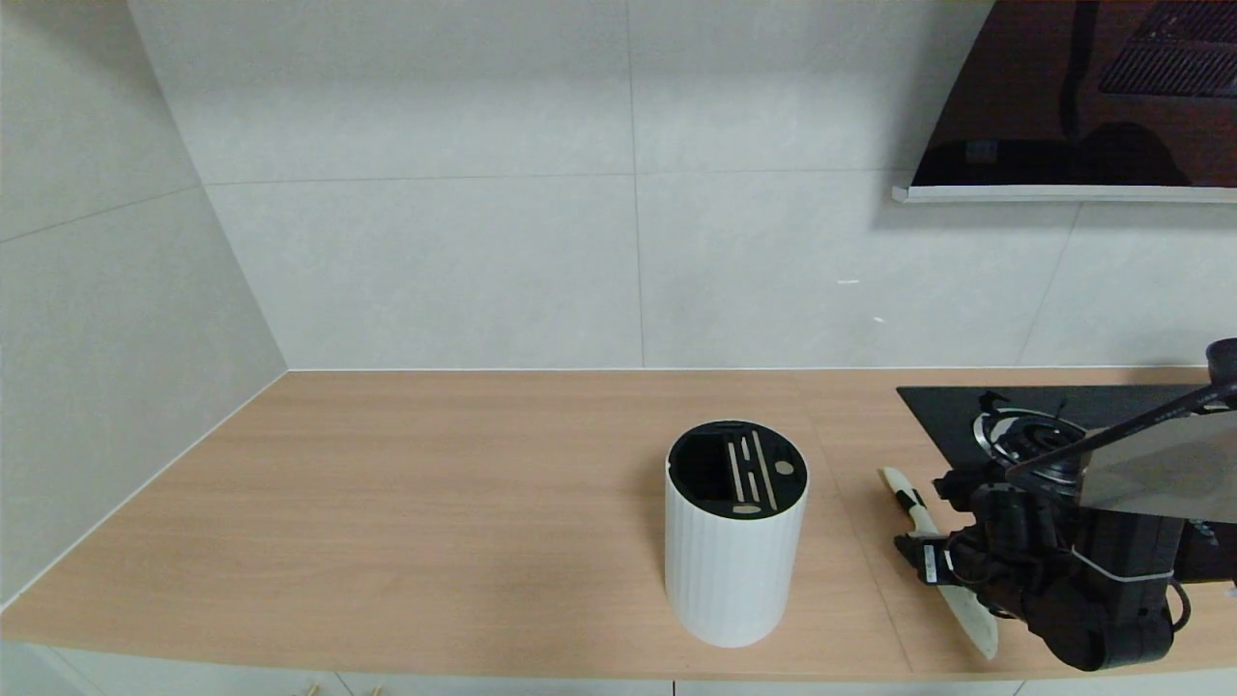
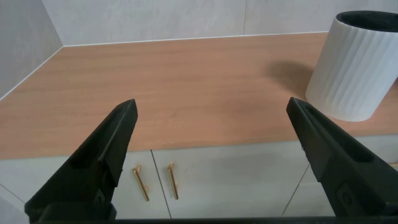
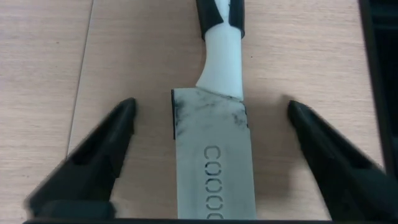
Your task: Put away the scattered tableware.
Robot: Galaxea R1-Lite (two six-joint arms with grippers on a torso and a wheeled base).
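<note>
Knife (image 1: pixel 969 611) lies flat on the wood counter (image 1: pixel 435 483), far right, near the front edge. The handle points twd the back wall, the blade twd the front. The blade is white w/ dark smudges near the heel; the handle is white w/ a black section. Right gripper (image 1: pixel 933 522) sits low over the knife w/ fingers spread wide. In the right wrist view the gripper (image 3: pixel 211 104) has one finger on each side of the blade (image 3: pixel 214 162), just past where it meets the handle, w/ bare counter showing btwn each finger and the blade, so nothing is gripped. White ribbed holder (image 1: pixel 734 541) stands upright on the counter to the left of the knife, apart from it. Its black top has a big opening plus several narrow slots. Black stove (image 1: pixel 947 416) is set into the counter behind the knife, burner (image 1: pixel 1024 435) partly hidden by the arm. Dark range hood (image 1: pixel 1063 97) is on the tiled wall up right. Left gripper (image 2: pixel 211 102) is also wide open and holds nothing. It hangs off the counter's front edge, above cabinet doors w/ two gold handles (image 2: pixel 155 182). In that view the holder (image 2: pixel 354 68) sits off to one side on the counter.
</note>
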